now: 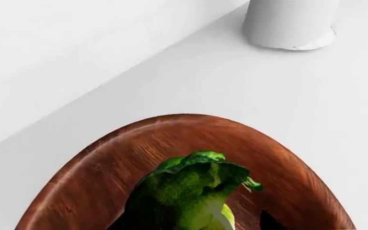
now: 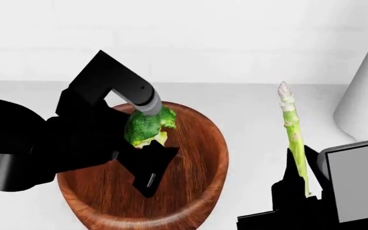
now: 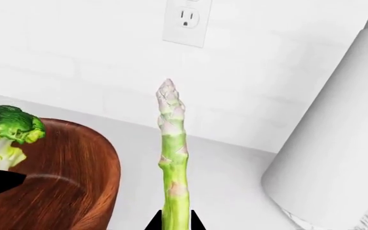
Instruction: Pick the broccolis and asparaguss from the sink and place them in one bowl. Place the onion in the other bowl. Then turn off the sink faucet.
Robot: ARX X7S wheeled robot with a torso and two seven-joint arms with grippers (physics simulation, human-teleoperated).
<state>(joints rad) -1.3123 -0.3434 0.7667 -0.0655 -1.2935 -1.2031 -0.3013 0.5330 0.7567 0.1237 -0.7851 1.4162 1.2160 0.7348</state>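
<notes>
The reddish-brown wooden bowl stands on the white counter; it also shows in the left wrist view and the right wrist view. My left gripper is shut on the broccoli and holds it over the bowl's inside; the broccoli is at the bottom middle of the left wrist view and shows in the right wrist view. My right gripper is shut on the asparagus, held upright to the right of the bowl, tip up. The sink, the onion, the whitish bowl and the faucet are out of view.
A large white cylinder stands on the counter at the right, close to my right arm; it also shows in both wrist views. A white tiled wall with an outlet runs behind the counter.
</notes>
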